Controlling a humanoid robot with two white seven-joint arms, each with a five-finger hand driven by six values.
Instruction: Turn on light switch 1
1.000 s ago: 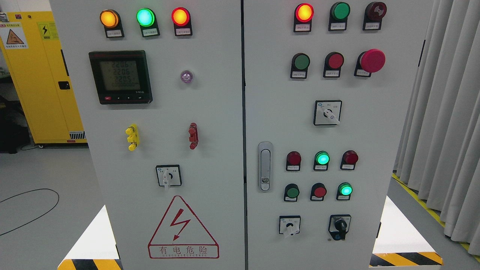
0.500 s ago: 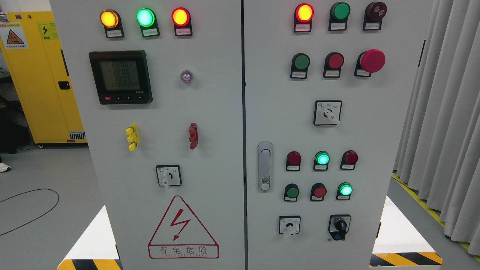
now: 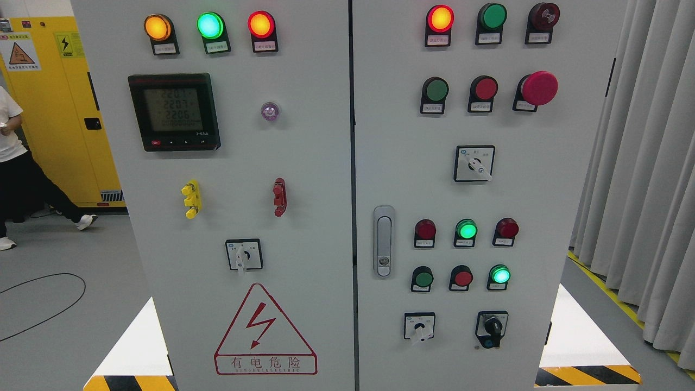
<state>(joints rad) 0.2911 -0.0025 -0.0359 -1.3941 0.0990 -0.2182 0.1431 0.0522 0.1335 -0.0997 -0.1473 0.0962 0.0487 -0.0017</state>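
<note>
cabinet: a grey two-door electrical cabinet [image 3: 304, 163] fills the view, its buttons, lamps and selector knobs all fixed to the door faces.
hands: neither robot hand shows anywhere in the head view, so i can't tell whether the fingers are spread, curled or holding anything.
switch 1, where: the labels under the controls are too small to read, so i can't say for certain which one it is. likely candidates sit on the right door: the green push button [image 3: 423, 278] in the lower row, just left of the red push button [image 3: 462, 277], or the green push button [image 3: 436, 89] in the upper row.
how it handles: a panel button is rigid, fixed and spring-loaded, i'd judge. nothing to lift or grip. one fingertip pushed straight into the centre of the cap should do it.
care: the caps look smooth and slightly domed, so an off-centre press could slide onto the red neighbour. the large red mushroom stop [image 3: 538, 87] is best kept well clear of.
nearby: a person [image 3: 16, 163] walks past at the far left, beside the yellow cabinet [image 3: 59, 108], well apart from the panel.
progress: not yet started, by my reckoning.
</note>
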